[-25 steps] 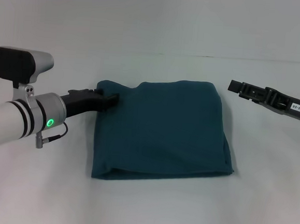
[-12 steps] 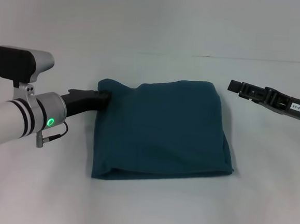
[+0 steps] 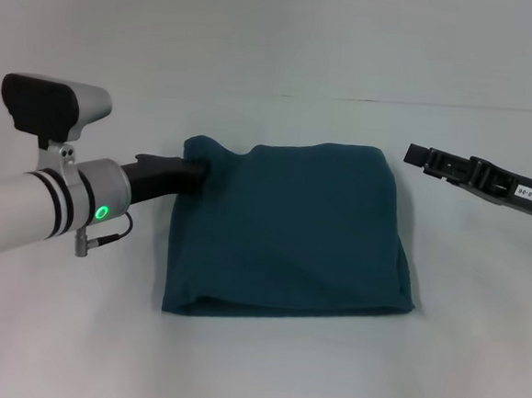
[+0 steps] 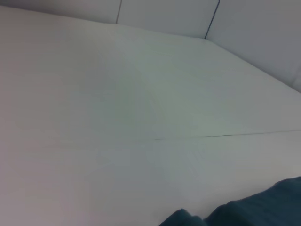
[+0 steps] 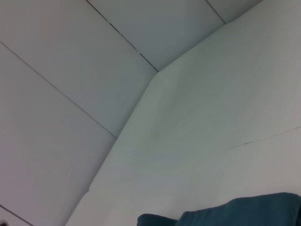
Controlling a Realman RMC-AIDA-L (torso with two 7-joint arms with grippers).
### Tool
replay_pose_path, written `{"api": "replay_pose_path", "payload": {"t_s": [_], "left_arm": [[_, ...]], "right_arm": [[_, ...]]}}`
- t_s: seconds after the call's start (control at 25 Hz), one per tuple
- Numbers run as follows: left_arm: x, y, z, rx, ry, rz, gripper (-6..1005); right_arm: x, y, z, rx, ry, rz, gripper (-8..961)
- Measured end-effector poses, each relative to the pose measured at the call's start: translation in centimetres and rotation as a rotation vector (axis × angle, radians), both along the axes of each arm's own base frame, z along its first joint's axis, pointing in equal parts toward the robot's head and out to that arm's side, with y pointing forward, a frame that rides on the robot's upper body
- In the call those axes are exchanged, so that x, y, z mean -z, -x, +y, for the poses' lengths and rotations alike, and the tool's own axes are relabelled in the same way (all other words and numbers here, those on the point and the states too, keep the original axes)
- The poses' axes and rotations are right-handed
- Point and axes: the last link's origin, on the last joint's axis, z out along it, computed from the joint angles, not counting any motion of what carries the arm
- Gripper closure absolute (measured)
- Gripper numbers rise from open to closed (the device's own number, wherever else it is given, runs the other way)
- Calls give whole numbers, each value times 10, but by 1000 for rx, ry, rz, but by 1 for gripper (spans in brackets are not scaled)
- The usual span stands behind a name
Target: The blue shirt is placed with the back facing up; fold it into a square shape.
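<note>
Left gripper [image 3: 197, 170]: left of centre in the head view, tip buried in the shirt's upper-left corner; its fingers are closed on the cloth.
Change: over the last second the left arm has slid rightward and slightly up, pushing that corner inward into a small raised bump.
Blue shirt [image 3: 291, 229]: centre of the frame on the white table [image 3: 252, 373], already folded into a near-square block.
Meaning: probably a last tidy of the corner; the fold looks almost done.
Right gripper [image 3: 419, 156]: right of the frame, hovering clear of the cloth, idle; finger state cannot be told.
</note>
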Motion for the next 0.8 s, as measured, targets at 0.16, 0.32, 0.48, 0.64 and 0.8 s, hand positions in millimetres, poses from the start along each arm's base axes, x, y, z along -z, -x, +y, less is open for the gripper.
{"api": "replay_pose_path", "payload": {"t_s": [0.16, 0.32, 0.48, 0.64, 0.8], "left_arm": [[0, -6, 3, 16, 1, 1, 984], [-1, -10, 7, 27, -4, 0, 984], [-2, -12, 8, 32, -7, -1, 983], [-4, -13, 9, 32, -12, 1, 971], [-5, -12, 11, 31, -19, 3, 959]], "right_arm": [[1, 0, 0, -4, -1, -2, 278], [2, 1, -1, -8, 0, -3, 278], [2, 0, -2, -6, 0, -3, 277], [2, -1, -2, -6, -1, -4, 277], [2, -1, -2, -10, -4, -9, 277]]}}
